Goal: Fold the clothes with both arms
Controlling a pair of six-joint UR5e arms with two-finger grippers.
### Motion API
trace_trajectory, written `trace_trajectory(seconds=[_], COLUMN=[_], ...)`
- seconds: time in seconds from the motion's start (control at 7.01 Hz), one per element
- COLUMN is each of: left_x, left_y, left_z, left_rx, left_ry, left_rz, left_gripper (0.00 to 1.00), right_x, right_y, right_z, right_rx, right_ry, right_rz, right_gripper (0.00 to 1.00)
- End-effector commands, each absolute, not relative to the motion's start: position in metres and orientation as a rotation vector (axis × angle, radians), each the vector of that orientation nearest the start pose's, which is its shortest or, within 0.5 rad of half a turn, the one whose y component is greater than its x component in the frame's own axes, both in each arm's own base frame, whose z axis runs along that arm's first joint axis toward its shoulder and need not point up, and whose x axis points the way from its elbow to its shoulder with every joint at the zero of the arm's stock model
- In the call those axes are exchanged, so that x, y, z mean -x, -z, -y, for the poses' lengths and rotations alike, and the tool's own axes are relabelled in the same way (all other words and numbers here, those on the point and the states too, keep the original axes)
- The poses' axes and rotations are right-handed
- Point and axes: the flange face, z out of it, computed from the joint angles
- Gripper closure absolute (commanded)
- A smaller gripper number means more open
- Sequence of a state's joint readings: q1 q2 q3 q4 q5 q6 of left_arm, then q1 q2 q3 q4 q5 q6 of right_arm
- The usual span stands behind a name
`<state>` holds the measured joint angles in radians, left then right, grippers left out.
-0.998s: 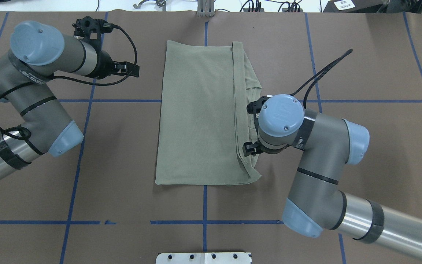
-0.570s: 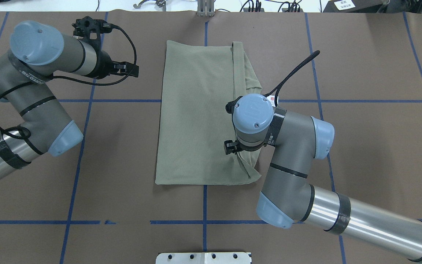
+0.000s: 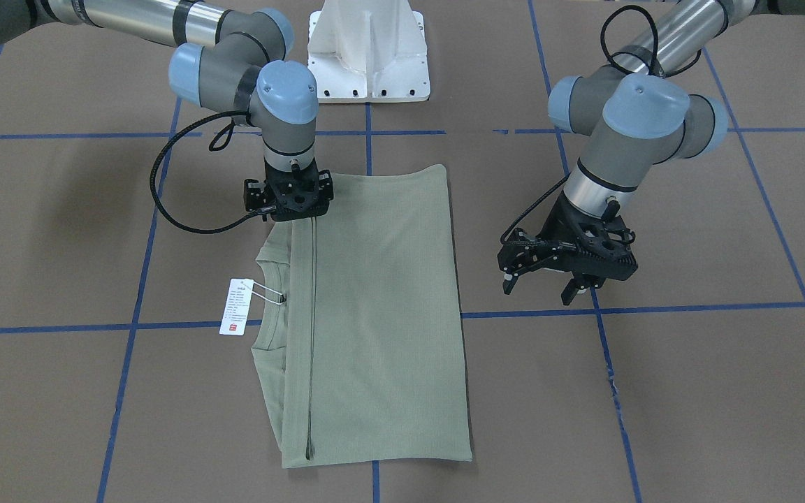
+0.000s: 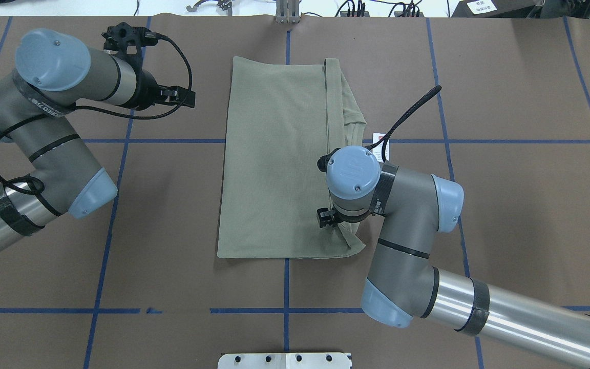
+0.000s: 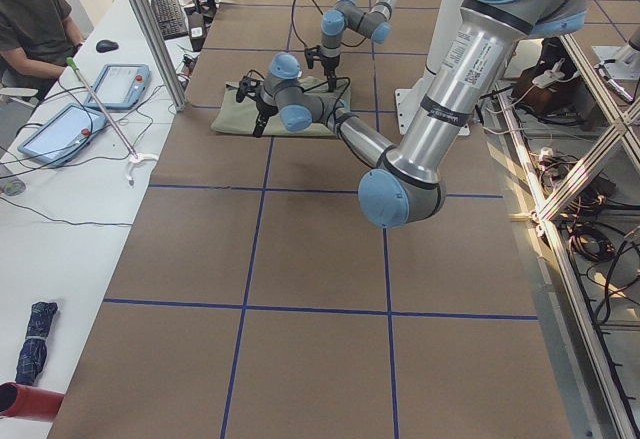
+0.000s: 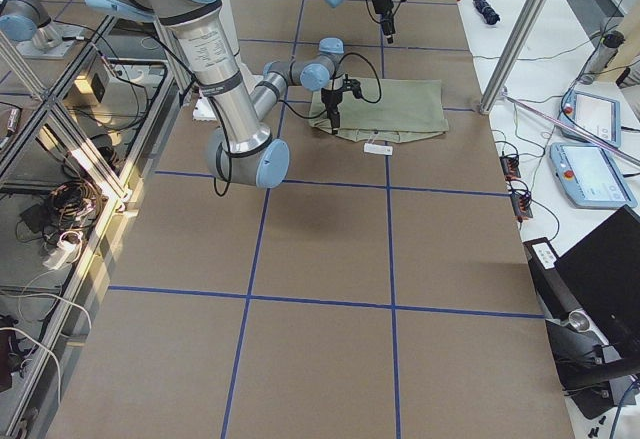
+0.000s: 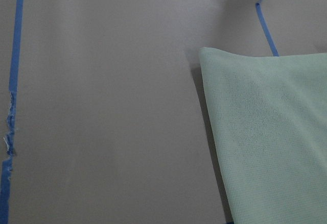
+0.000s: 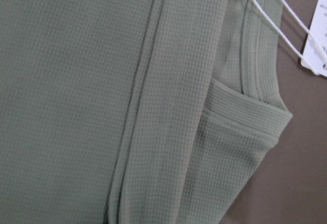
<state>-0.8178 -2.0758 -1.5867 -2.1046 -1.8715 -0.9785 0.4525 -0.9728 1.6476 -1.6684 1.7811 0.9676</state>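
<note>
Two layers at least sit under the right gripper [image 3: 292, 208], planted on the folded shirt [image 3: 381, 314] at its seam, grip hidden so I can't tell, and it should pinch them all, while the left gripper [image 3: 539, 288] hangs spread, clear of the cloth.

Exterior front-facing: high, across the bench [image 3: 60, 419] from the robot, angled steeply down, white pedestal [image 3: 367, 56] at top edge.
Overhead exterior: behind the robot, forward and down; same folded shirt [image 4: 274, 164] mid-frame, seen from the opposite side.
Exterior left, exterior right: far back at opposite bench ends, along its length; shirt small and distant in both.
Left wrist-mounted: close, slanting across bare bench and one shirt edge.
Right wrist-mounted: very close, onto knit, neckband, hang tag [image 8: 318, 35].
</note>
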Motion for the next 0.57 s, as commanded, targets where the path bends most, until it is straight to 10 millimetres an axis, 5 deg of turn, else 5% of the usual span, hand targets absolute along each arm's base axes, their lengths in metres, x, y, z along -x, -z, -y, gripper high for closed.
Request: trace_trajectory(seconds=[0.0,0.43], left_x=[-0.388,-0.389], left_y=[-0.299,-0.296], left_z=[0.566,0.566], left_rx=[-0.47,-0.469], left_ry=[0.046,0.053], left_rz=[-0.973,-0.979], left_gripper=[0.0,0.0], right_x=[0.556,0.5], right_y=[-0.303,-0.341], right_z=[0.404,0.395], right_rx=[-0.103,-0.1], right_ry=[0.203,0.201], right_rz=[0.601,0.59], right_gripper=[0.0,0.0])
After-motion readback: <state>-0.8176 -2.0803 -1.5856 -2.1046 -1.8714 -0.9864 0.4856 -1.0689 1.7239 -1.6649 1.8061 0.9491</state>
